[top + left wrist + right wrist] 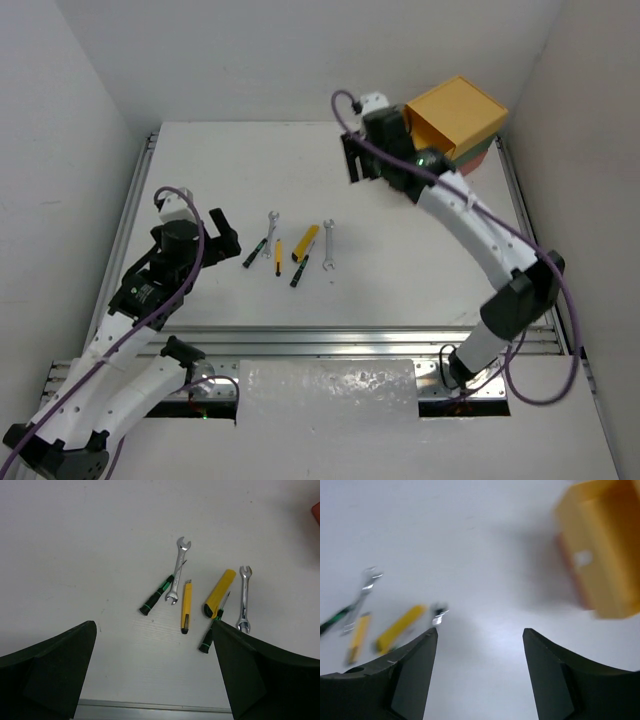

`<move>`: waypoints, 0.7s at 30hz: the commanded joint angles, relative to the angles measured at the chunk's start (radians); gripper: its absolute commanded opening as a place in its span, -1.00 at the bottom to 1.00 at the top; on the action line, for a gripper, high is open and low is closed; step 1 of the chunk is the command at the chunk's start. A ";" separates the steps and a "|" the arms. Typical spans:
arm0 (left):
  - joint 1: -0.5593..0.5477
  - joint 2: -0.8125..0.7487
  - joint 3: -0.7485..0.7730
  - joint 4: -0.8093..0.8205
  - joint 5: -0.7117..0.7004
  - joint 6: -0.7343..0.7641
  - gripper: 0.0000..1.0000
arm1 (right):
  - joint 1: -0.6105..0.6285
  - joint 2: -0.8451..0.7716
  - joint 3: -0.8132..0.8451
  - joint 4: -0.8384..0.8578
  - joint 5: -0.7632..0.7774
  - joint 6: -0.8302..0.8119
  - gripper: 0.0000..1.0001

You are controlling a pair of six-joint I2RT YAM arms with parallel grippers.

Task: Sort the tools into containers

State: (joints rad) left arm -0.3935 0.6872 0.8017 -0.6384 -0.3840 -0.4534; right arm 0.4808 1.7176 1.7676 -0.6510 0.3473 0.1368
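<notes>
The tools lie in a loose group mid-table. They are a silver wrench, a black-green screwdriver, a thin yellow-black utility knife, a flat yellow cutter, a second black-green screwdriver and a second wrench. The left wrist view shows them too, among them the cutter and the right wrench. The stacked containers stand at the far right, yellow on top. My left gripper is open and empty, left of the tools. My right gripper is open and empty, left of the containers.
The yellow box with its white knob appears blurred in the right wrist view and juts out over the boxes below. Metal rails run along the table's near edge and its sides. White walls close in the sides and the back.
</notes>
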 commanded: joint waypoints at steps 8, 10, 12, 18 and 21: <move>0.001 -0.083 0.024 0.000 -0.079 -0.030 1.00 | 0.474 0.086 -0.452 0.199 0.312 0.791 0.38; 0.001 -0.084 0.024 0.000 -0.073 -0.028 1.00 | 0.519 0.163 -0.340 0.067 0.351 0.881 0.37; 0.001 -0.086 0.025 0.000 -0.070 -0.028 0.99 | 0.536 0.238 -0.289 0.044 0.349 0.906 0.36; -0.001 -0.112 0.022 0.006 -0.059 -0.022 1.00 | 0.562 0.370 -0.212 0.007 0.345 0.955 0.24; 0.001 -0.124 0.021 0.009 -0.056 -0.021 0.99 | 0.562 0.419 -0.183 -0.005 0.332 0.958 0.18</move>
State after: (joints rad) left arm -0.3935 0.5827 0.8021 -0.6563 -0.4438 -0.4755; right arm 1.0485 2.1002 1.5368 -0.6296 0.6468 1.0393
